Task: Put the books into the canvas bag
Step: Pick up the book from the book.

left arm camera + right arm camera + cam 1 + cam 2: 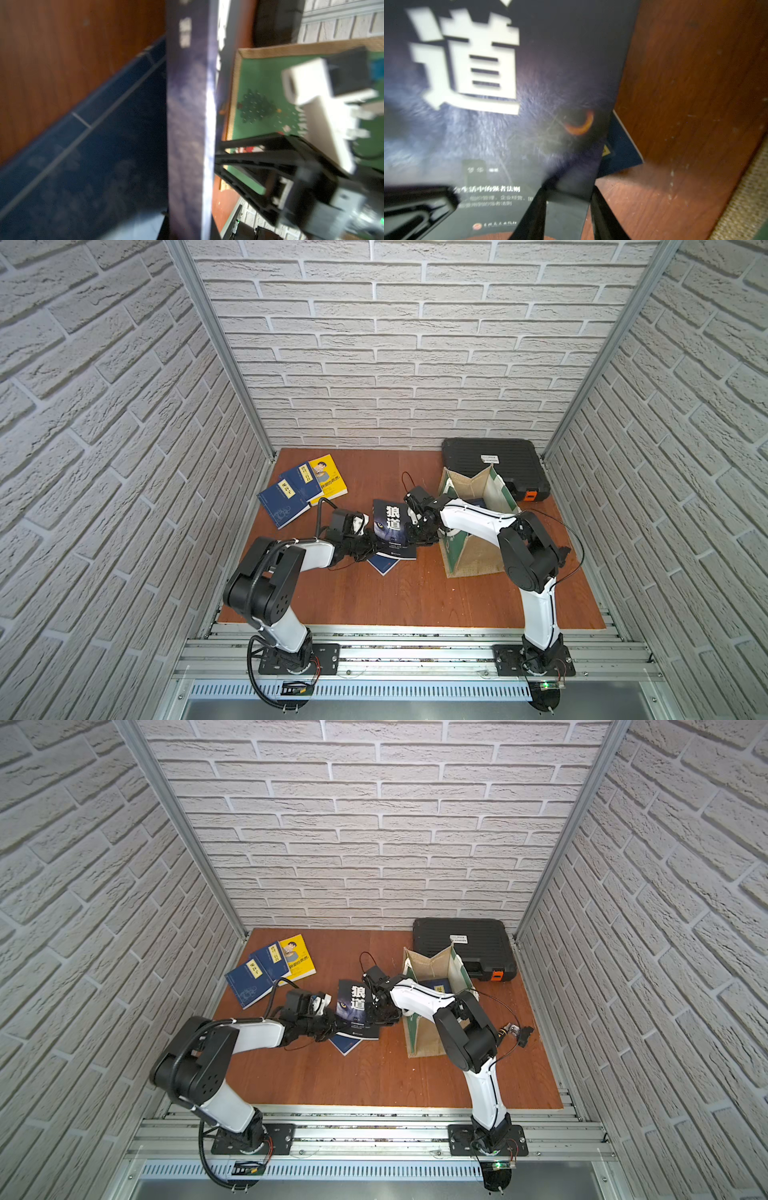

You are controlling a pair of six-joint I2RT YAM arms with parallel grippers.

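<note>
We found the dark book, big white characters on its cover, at the middle of the table; it lay over a navy book whose corner poked out at 6 o'clock; the two arms reached it from opposite sides.

The left gripper sat at the dark book's 7 o'clock corner; in the left wrist view the book ran edge-on down the centre, and the fingers were on it, one on each side, so they had hold of it, though we could not tell how wide they stood.

The right gripper stood at the book's 3 o'clock edge; in the right wrist view its fingers were partway apart, one over the cover's corner, the other just off the edge, with the corner in the gap; whether they pressed it we could not tell.

The canvas bag stood upright and open-mouthed at 3 o'clock, just beside the right gripper; a blue cover showed inside it; the black case lay behind it at 1 o'clock.

At 10 o'clock, well apart, three books overlapped in a fan: a yellow book, a middle navy book and an outer navy book.
</note>
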